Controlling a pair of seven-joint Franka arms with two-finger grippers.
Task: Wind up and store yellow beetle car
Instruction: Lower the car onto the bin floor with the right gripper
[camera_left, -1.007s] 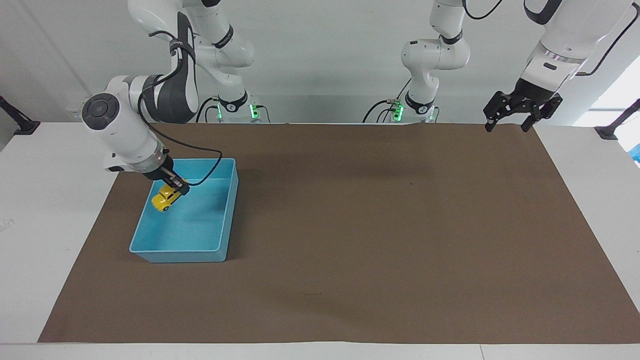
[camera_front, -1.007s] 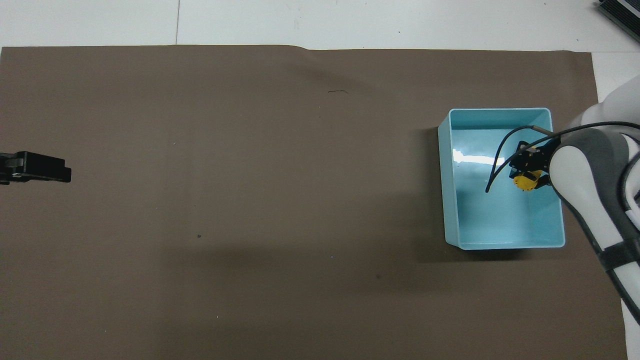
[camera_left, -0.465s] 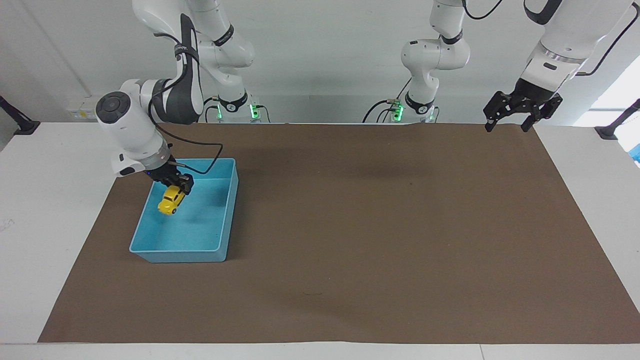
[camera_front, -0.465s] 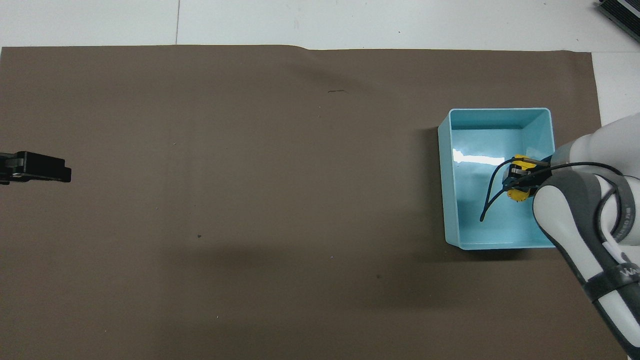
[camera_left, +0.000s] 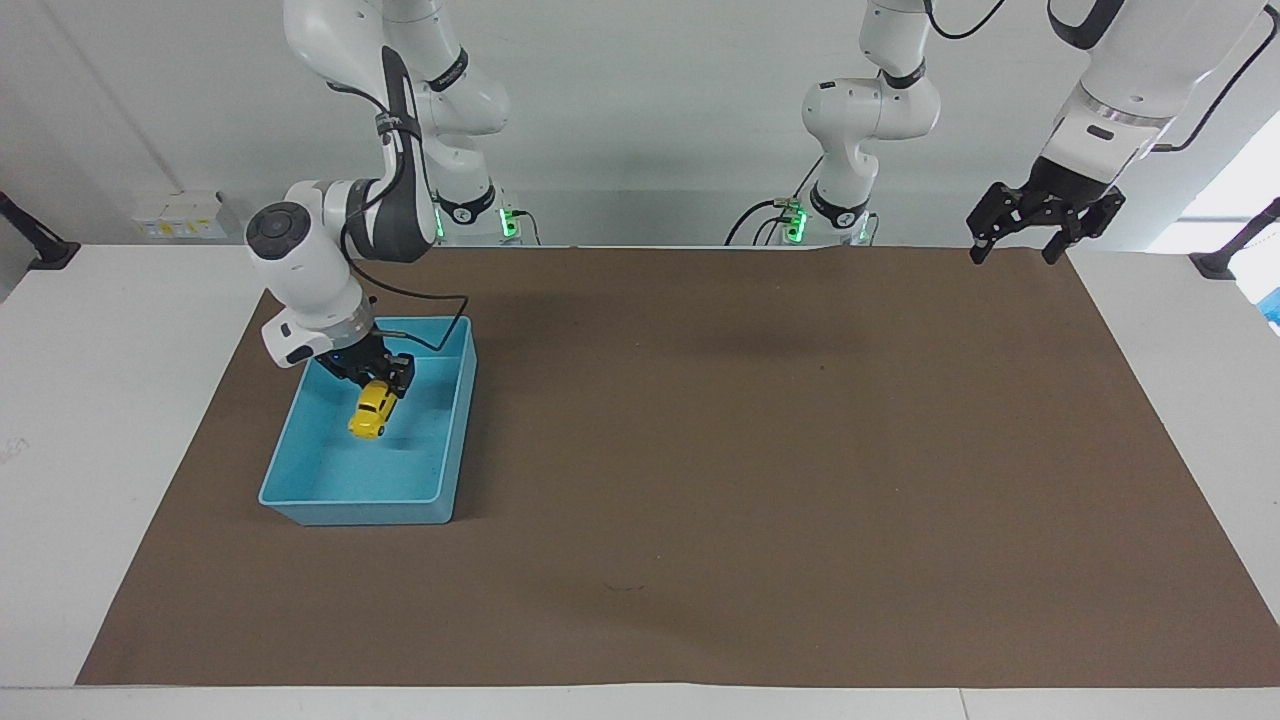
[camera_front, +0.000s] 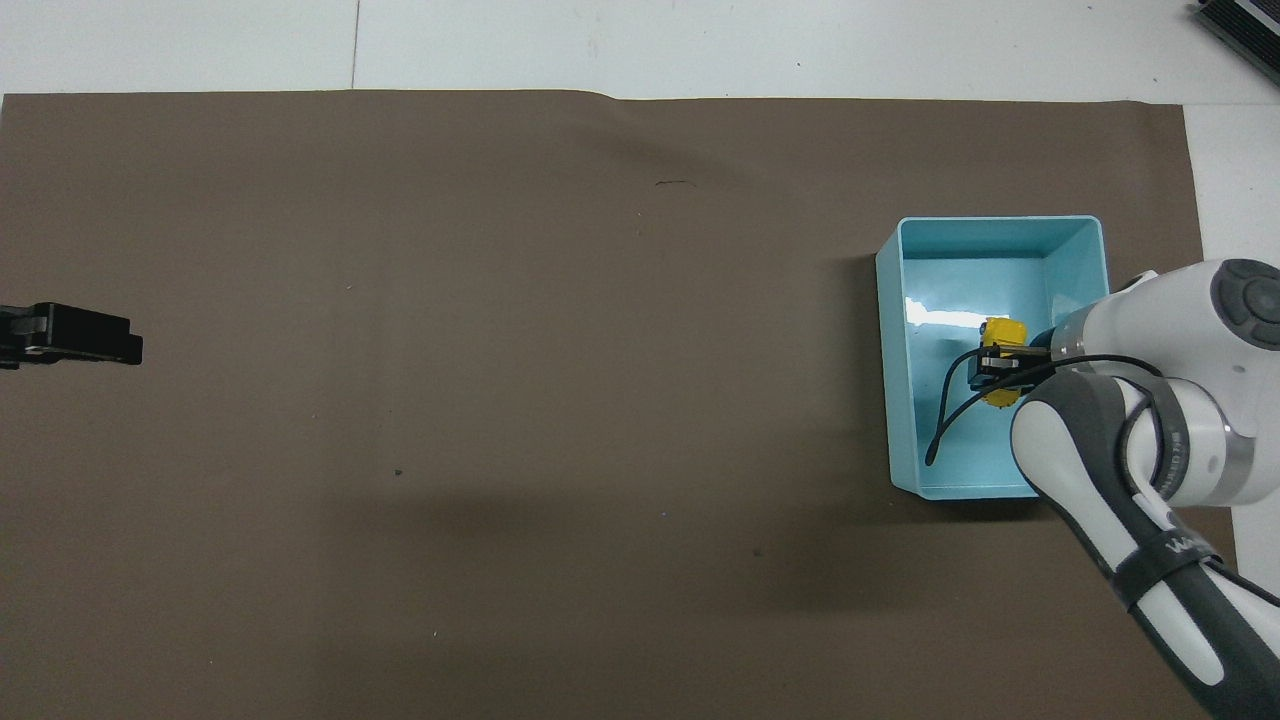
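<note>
Facing view: the right pincer (camera_left: 378, 378) is clamped on the yellow beetle car (camera_left: 372, 411), which hangs about level inside the blue bin (camera_left: 455, 420), probably held low so a release drops it gently; the left pincer (camera_left: 1015, 250) waits, fingers apart, over the desk's (camera_left: 760, 480) side.

Overhead view: one yellow beetle car (camera_front: 1001, 361), one blue bin (camera_front: 890, 370), two pincers; the car sits mid-bin.

Left gripper (camera_front: 70, 335) cut off by overhead view's edge.
</note>
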